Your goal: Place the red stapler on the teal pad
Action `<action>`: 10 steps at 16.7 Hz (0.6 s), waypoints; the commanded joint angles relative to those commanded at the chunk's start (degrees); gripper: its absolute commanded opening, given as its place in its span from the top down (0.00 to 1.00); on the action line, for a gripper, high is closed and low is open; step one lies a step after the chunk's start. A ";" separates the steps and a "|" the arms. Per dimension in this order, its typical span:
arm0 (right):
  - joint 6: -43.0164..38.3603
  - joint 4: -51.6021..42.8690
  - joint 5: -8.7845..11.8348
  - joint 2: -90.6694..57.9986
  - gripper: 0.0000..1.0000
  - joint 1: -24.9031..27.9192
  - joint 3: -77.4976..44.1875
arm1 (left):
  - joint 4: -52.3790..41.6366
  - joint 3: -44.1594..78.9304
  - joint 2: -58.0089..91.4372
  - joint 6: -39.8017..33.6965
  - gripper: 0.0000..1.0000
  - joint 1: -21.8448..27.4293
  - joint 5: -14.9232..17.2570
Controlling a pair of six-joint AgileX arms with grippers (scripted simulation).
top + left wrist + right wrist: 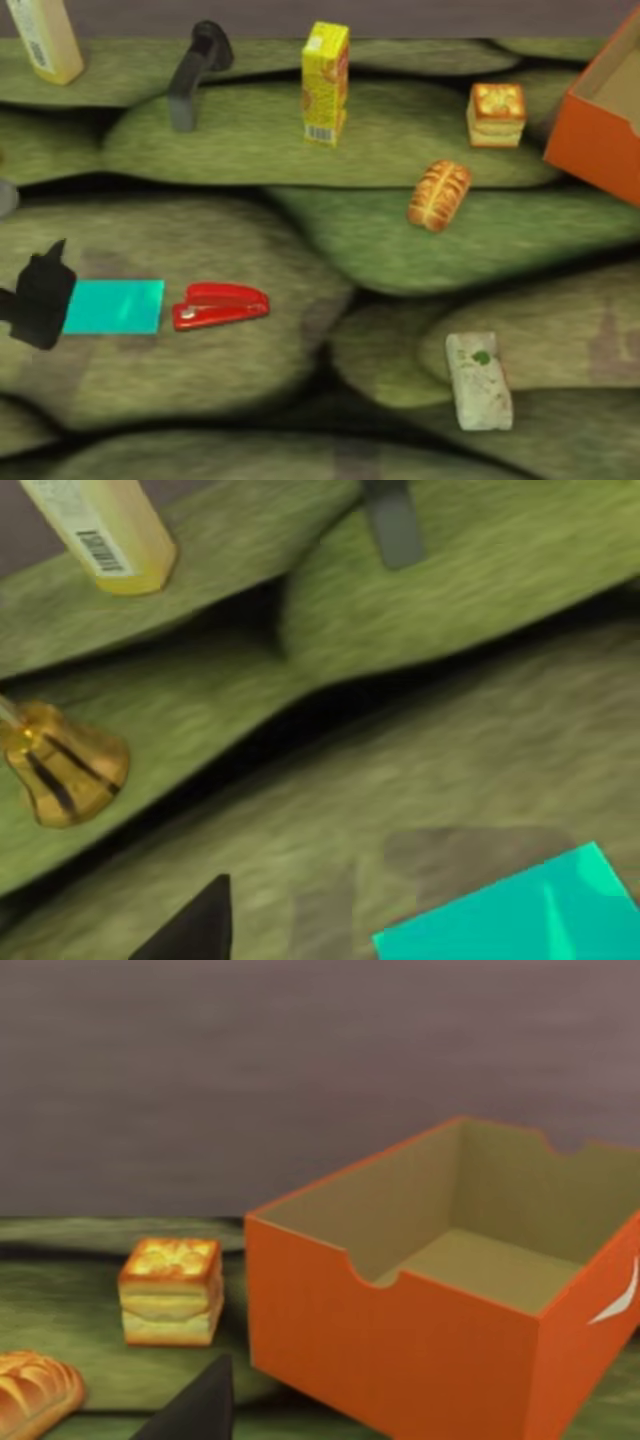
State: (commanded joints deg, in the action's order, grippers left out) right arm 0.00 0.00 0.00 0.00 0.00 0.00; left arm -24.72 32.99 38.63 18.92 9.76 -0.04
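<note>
Fingers on the left gripper [40, 295]: can't tell how far apart. Top view shows only a dark mass at the table's left edge, and the left wrist view catches a single dark fingertip [195, 925]. Nothing visibly held.

Left gripper sits over the left end of the teal pad [113, 306], covering that edge from above.

Red stapler [220, 305] lies flat on the green cloth [300, 420], just beside the pad's right edge, not on it. Whether it touches the pad edge: can't tell. Long axis runs roughly left-right across the table, slightly tilted, right end a bit farther back. Broader rounded end points right; the lower left end faces the pad. So the whole pad lies between the stapler and the left gripper; fingers are apart from the stapler.

Pad's long axis also runs left-right, roughly in line with the stapler. Left wrist view shows a corner of the pad [520, 915] lying flat on the cloth.

Right gripper is not in the top view. Right wrist view shows one dark fingertip [195, 1410] near the orange box [420, 1330], which is at the table's back right; finger spread not visible either.
</note>
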 joint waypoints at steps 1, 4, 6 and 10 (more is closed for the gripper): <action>0.00 0.00 0.00 0.00 0.00 0.00 0.00 | -3.58 4.57 6.26 2.66 0.00 1.34 -0.03; 0.00 0.00 0.00 0.00 0.00 0.00 0.00 | -14.44 18.15 24.97 10.69 0.00 5.43 -0.08; 0.00 0.00 0.00 0.00 0.00 0.00 0.00 | -21.37 26.72 36.15 15.83 0.00 8.08 -0.06; 0.00 0.00 0.00 0.00 0.00 0.00 0.00 | -33.30 42.15 54.79 24.85 0.00 12.76 0.00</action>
State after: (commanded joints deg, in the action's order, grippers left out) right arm 0.00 0.00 0.00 0.00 0.00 0.00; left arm -58.02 75.14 93.41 43.76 22.52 -0.04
